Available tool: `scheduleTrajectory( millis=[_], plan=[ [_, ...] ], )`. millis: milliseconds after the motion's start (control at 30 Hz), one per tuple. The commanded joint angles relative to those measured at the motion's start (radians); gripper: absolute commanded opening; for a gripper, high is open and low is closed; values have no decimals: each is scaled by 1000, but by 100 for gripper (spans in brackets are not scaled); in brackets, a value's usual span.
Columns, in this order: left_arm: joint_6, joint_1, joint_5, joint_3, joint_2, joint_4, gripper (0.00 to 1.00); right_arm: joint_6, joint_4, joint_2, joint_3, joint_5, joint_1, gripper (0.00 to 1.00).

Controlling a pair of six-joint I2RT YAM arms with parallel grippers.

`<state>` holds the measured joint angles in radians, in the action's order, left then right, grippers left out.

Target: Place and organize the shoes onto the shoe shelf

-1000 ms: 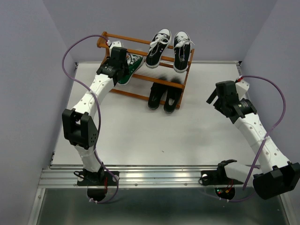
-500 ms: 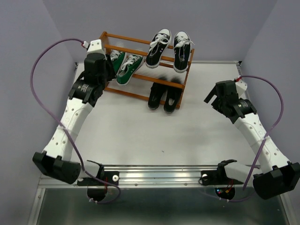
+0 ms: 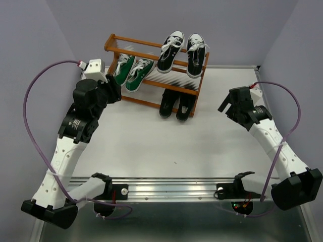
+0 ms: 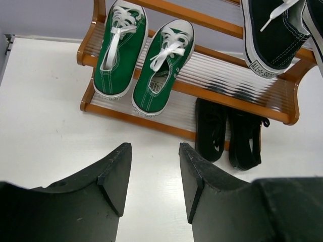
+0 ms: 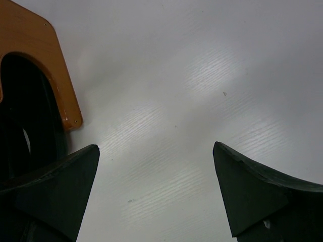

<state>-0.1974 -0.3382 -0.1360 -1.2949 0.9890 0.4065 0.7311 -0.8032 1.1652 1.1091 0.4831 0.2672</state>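
Apparently all six shoes are sitting shelved

The shoe shelf [image 3: 146,103] is standing at the table's [image 3: 151,146] far edge, carrying the green sneakers [image 3: 132,73] upper left, laced black sneakers [image 3: 182,50] upper right and plain black shoes [image 3: 175,105] lower right, heels facing the arms. The left gripper [image 4: 154,151] is gaping empty nearest the green pair; the right gripper [image 5: 156,151] is likewise gaping empty.

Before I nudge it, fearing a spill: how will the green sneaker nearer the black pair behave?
That green sneaker likely slides easily on the shoe shelf's thin rods. Its heel seems to overhang the front rail, so pulling may tip it off. Its canvas probably flexes.
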Motion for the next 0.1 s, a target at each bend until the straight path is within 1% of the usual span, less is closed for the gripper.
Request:
scheduleTrajectory(
  millis=[0,67],
  plan=[
    [12,1,18,25,-29,-69,54,8,19,-39,-20,38,-8,100],
    [6,2,35,26,-29,-83,54,7,25,-62,-25,41,-8,100]
  ],
)
